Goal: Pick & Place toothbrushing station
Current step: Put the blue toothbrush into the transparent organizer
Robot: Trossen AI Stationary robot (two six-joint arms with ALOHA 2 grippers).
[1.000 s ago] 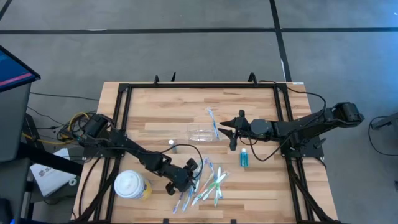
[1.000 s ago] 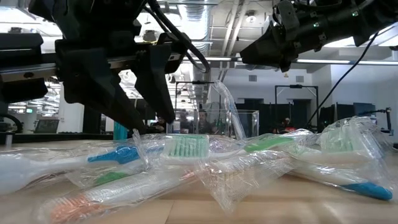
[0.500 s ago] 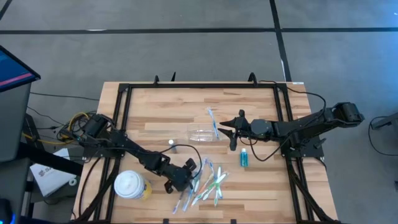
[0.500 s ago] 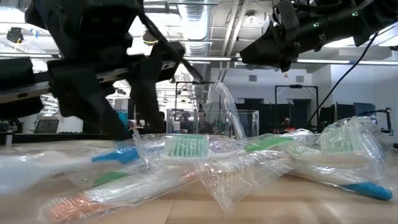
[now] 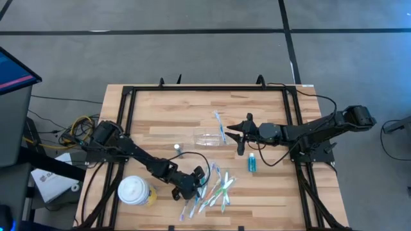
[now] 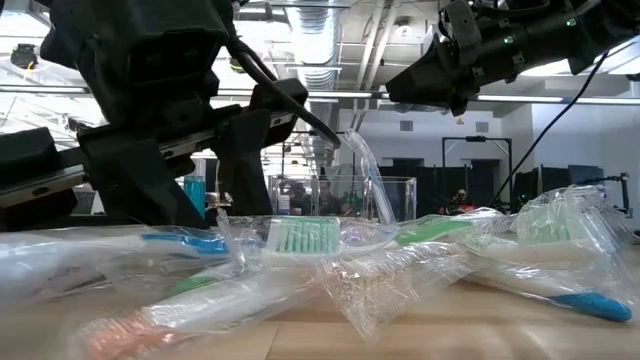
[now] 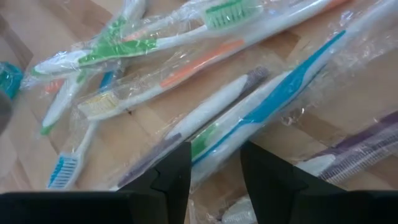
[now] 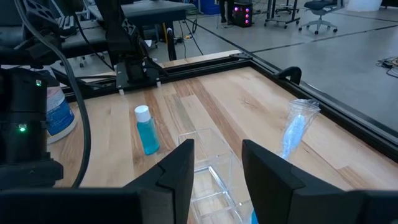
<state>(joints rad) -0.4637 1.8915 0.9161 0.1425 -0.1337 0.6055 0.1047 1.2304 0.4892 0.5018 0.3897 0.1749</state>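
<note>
The clear toothbrushing station (image 5: 207, 138) (image 8: 208, 167) stands mid-table. One wrapped toothbrush (image 5: 219, 124) (image 8: 296, 127) leans up out of it. My right gripper (image 5: 232, 133) (image 8: 214, 180) hovers open just right of the station, above the table, touching nothing. Several wrapped toothbrushes (image 5: 215, 189) lie in a pile near the front edge. My left gripper (image 5: 200, 180) (image 7: 214, 180) is open and low at the pile's left side. Its fingers stand either side of a wrapped blue-and-white toothbrush (image 7: 261, 112). My left gripper comes slanting down from the table's left onto the pile, its two open fingers (image 6: 245, 170) astride the blue-and-white toothbrush's handle (image 7: 219, 146). The brush lies flat on the table. The clear wraps hide the fingertips in the low view, so I cannot tell whether they touch it.
A yellow cup with a white lid (image 5: 135, 191) stands left of the pile, close in front of my left arm. A blue bottle (image 5: 251, 162) stands right of centre and a small white-capped bottle (image 5: 178, 149) left of the station. A black frame (image 5: 128, 96) rims the table.
My left gripper has sunk toward the table into the left side of the toothbrush pile and has rolled a little. The clear wraps on that side of the pile have shifted. Its fingers have stayed apart.
</note>
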